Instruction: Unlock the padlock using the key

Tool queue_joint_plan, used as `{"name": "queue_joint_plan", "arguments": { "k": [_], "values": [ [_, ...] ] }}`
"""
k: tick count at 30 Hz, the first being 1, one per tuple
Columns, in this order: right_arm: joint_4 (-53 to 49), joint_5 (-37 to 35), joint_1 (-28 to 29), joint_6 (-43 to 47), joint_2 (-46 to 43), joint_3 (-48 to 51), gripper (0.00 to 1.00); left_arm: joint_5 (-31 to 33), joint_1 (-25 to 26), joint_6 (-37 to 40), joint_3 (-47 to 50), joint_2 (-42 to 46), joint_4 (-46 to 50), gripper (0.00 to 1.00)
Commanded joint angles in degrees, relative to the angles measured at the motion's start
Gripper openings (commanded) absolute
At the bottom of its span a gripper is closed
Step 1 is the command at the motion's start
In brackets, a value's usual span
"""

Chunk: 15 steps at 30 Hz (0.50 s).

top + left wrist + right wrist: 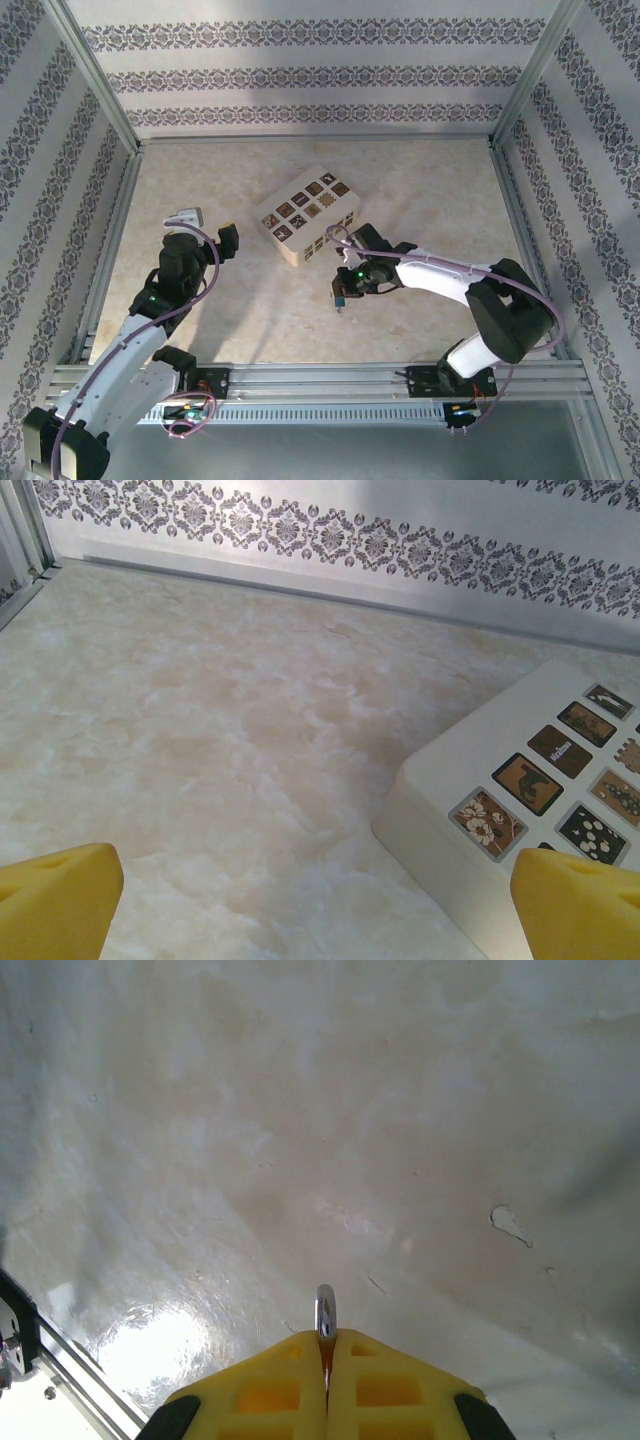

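Two robot arms reach over a pale marbled table [430, 190] walled in patterned paper. The right end effector [343, 288] hangs above bare table, in front of a white box [308, 213] topped with small picture tiles. In its wrist view, the right end effector [327, 1345] is clenched, its yellow pads pressed flat together on a thin, shiny metal piece [325, 1312] that pokes out from between their tips. This is most likely the padlock's shackle, though it is too small to be sure. The left end effector [208, 232] sits just left of the box, released and holding nothing. In its own view its yellow pads [55, 900] stand wide apart, with the box's corner [470, 770] between them and farther off.

Judging from this, the padlock is in hand and the step under way is moving it low over the table. Where the key lies cannot be told. The next move calls for finding the key, lining its blade up with the keyhole, and having one arm steady the lock body before pushing in and turning.
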State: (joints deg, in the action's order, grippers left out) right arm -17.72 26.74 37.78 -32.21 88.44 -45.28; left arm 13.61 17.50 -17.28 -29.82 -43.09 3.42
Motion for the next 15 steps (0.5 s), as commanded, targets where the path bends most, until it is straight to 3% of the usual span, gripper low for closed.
{"name": "queue_joint_plan", "arguments": {
  "k": [1, 15],
  "values": [
    [1.2, 1.7, 0.8, -0.8, 1.3, -1.2, 0.0, 0.2, -0.7, 0.3, -1.5, -0.1, 0.5, 0.99],
    [3.5, 0.9, 1.1, -0.7, 4.8, 0.0, 0.0, -0.3, -0.7, -0.9, -1.5, -1.5, 0.1, 0.99]
  ]
}}
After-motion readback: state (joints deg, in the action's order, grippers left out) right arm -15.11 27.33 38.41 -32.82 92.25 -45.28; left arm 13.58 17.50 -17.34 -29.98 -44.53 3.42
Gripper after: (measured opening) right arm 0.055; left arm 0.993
